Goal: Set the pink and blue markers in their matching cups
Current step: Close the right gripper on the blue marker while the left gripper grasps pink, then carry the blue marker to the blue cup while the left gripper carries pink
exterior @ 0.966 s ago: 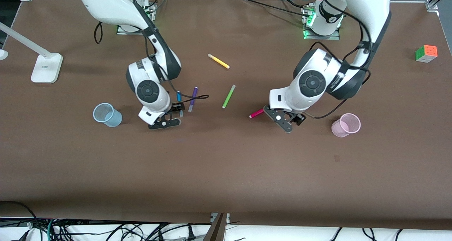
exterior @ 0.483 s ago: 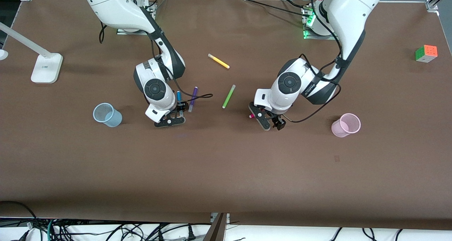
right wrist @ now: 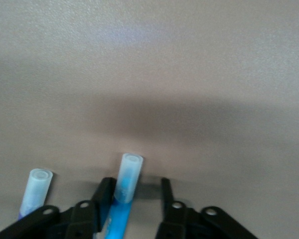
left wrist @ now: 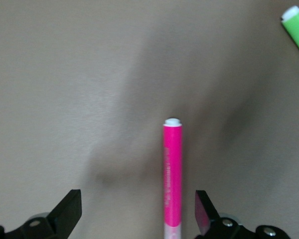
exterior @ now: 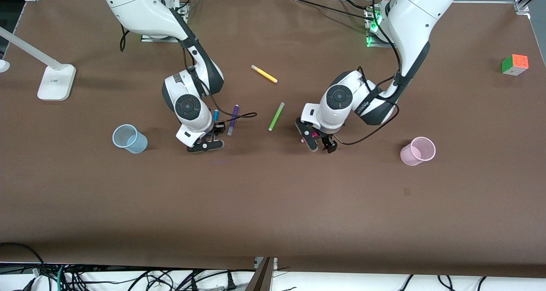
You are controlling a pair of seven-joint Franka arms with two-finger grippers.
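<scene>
Pink cup (exterior: 418, 151) and blue cup (exterior: 129, 138) nearest, at opposite table ends. Left gripper (left wrist: 137, 216) spread wide astride pink marker (left wrist: 172, 174). Right gripper (right wrist: 134, 191) narrower, straddling blue marker (right wrist: 123, 191); purple pen (exterior: 233, 119) just beside. Green pen (exterior: 276, 116) between arms; yellow pen (exterior: 264, 74) farthest.

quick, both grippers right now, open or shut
Left gripper: open, astride the magenta felt-tip marker.
Right gripper: open, astride the blue felt-tip marker.

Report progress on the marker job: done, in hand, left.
Done: nothing; the blue cup and pink cup hold no markers. In hand: the left gripper straddles the pink marker, open; the right gripper straddles the blue marker. Left: grasping, carrying, dropping both.
</scene>
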